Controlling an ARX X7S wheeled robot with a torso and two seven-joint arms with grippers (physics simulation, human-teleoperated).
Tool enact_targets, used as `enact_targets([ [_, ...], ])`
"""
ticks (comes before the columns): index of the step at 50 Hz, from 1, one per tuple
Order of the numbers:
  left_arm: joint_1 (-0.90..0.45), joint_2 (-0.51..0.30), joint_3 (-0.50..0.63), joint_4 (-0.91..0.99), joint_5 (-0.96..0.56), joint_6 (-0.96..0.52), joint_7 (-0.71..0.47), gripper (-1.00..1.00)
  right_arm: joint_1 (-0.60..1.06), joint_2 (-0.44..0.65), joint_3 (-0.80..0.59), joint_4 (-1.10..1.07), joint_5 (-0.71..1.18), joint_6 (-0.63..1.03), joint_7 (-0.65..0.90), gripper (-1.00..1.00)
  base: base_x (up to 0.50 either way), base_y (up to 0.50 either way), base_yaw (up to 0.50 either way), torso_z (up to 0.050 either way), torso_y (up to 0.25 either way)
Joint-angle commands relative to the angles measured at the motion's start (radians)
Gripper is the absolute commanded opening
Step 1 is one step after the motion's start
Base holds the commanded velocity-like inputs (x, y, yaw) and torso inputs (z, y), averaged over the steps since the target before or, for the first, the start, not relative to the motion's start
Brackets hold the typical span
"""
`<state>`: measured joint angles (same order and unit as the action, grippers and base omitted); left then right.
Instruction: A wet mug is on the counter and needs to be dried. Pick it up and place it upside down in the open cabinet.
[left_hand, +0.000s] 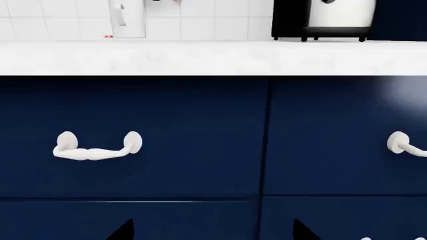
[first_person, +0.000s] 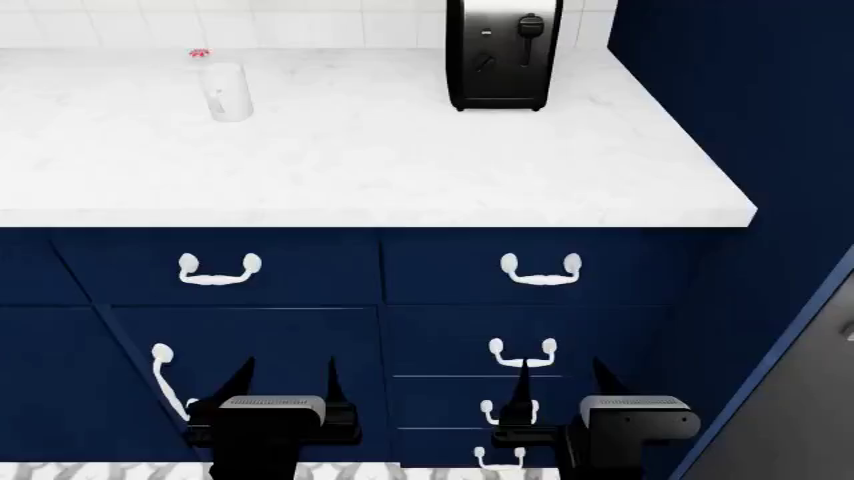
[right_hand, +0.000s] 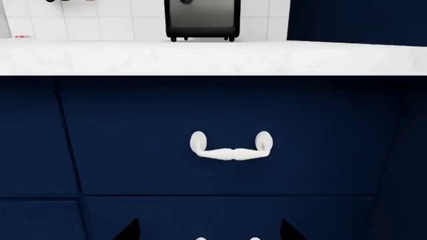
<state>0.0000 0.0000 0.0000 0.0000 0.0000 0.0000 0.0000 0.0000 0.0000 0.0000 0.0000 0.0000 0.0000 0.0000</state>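
The counter (first_person: 400, 150) is spreading across the head view as a broad slab of white, faintly grey-veined marble-look stone with a thick squared edge, ending at its right in a blunt corner beside a tall navy panel (first_person: 721, 60). Beneath it, flat matte navy drawer fronts (first_person: 267, 270) are running in rows, each carrying a glossy white bow-shaped handle (first_person: 219, 268) on two round feet. White square tiles (first_person: 267, 25) are lining the wall behind.

Toward the back right of the counter, a boxy black toaster (first_person: 503, 53) with a brushed silvery face is standing on small feet.

Low in front of the drawers, the left gripper (first_person: 284, 375) and the right gripper (first_person: 558, 378) are hanging well below the counter edge. Each is showing a pair of dark, pointed fingertips standing wide apart with only navy cabinet front between them, holding nothing.

The mug (first_person: 228, 91) is sitting upright at the back left of the counter, near the tiled wall and well apart from the toaster and both grippers. It is small, glossy white and roughly cylindrical. Just behind it, a tiny reddish object (first_person: 200, 53) is lying, too small to identify.
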Motion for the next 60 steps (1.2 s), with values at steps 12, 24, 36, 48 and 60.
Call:
enact_targets([
  [12,0.018,-0.052,0.062,0.033,-0.059,-0.004,-0.025,1.00,-0.002,0.048,-0.069,0.000,0.017,-0.008,0.065,1.00,0.00,0.00,0.00,0.015,0.000],
  [24,-0.134,-0.107,0.045,0.697,-0.143,-0.775,-0.107,1.00,0.065,0.125,-0.004,-0.579,0.147,0.561,0.086,1.00,0.00,0.00,0.00,0.050,0.000],
  [36,-0.568,-0.057,-0.202,0.944,-0.392,-1.541,-0.070,1.00,0.367,0.149,0.100,-0.905,0.311,1.129,0.088,1.00,0.00,0.00,0.00,0.050,0.000],
  [48,-1.003,-0.482,-0.178,0.539,-1.871,-1.466,-1.227,1.00,0.892,0.415,0.414,-0.737,1.442,1.540,0.954,1.00,0.00,0.00,0.00,0.050,0.000],
  [60,-1.252,-0.688,-0.005,0.365,-2.082,-1.378,-1.393,1.00,1.244,0.641,0.107,-0.512,1.996,1.389,1.274,1.00,0.00,0.00,0.00,0.005,0.000],
])
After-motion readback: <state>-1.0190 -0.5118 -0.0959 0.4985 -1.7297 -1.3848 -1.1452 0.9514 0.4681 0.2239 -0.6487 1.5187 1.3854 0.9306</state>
